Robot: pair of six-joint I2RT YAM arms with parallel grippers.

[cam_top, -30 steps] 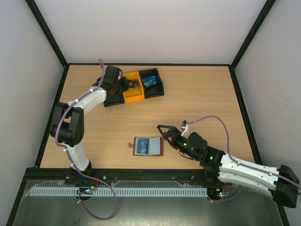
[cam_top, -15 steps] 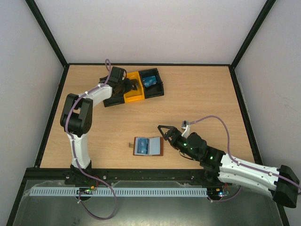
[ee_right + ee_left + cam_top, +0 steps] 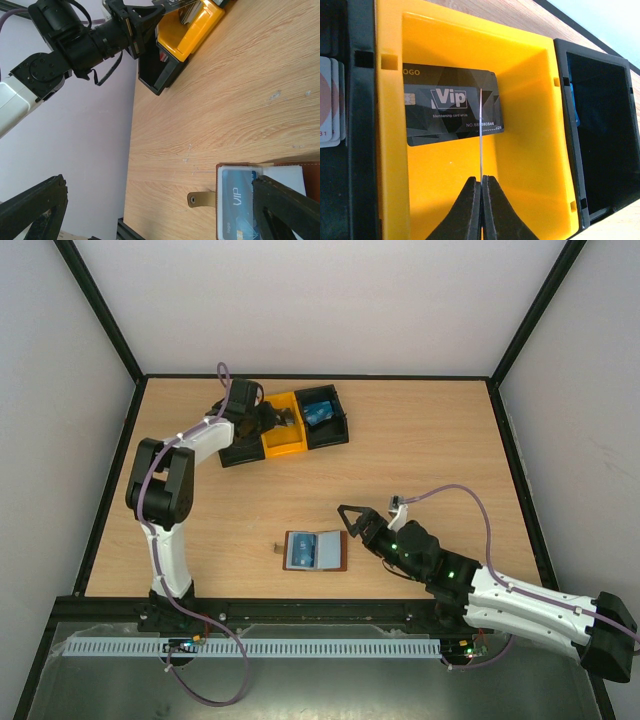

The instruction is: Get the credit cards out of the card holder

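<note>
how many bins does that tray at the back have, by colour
yellow bin: 1
black bins: 2, one on each side of the yellow one
total: 3
</note>
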